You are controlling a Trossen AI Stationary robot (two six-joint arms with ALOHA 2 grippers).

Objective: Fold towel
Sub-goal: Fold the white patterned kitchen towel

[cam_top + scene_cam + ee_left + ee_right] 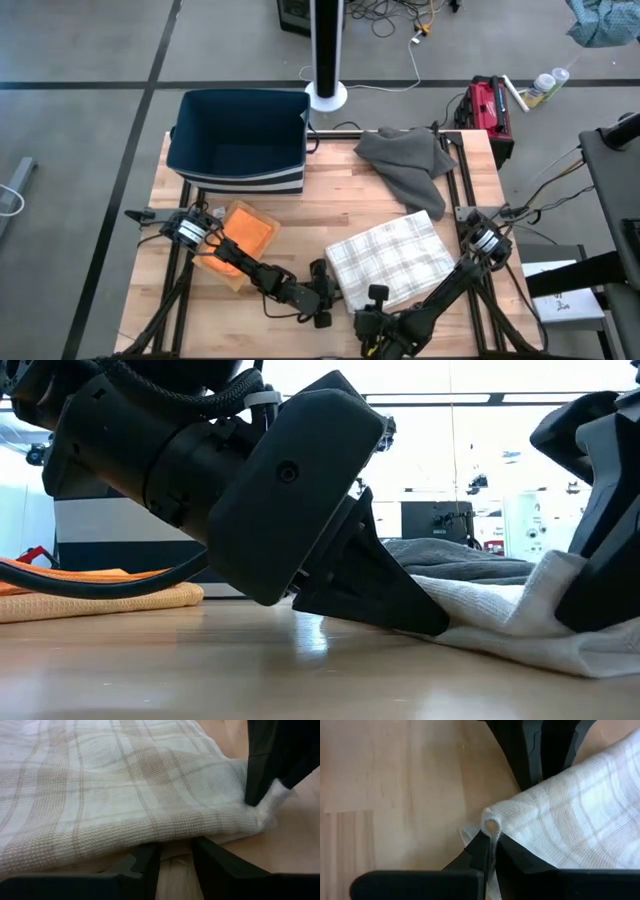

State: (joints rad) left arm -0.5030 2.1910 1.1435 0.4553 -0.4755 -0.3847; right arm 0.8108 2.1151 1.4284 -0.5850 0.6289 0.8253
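Gripping plaid towel (392, 260) corner at table's 6 o'clock: right gripper (492, 851) pinched on edge, left gripper (175, 862) narrowly parted at hem. Likely next: left closes, both lift together.

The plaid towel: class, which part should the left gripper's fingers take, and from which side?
Take the plaid towel by its near-left corner edge, coming in low from the left along the table. It lies folded flat, so only the edge gives the fingers something to pinch. The left gripper already sits there; the right gripper pinches the corner itself.
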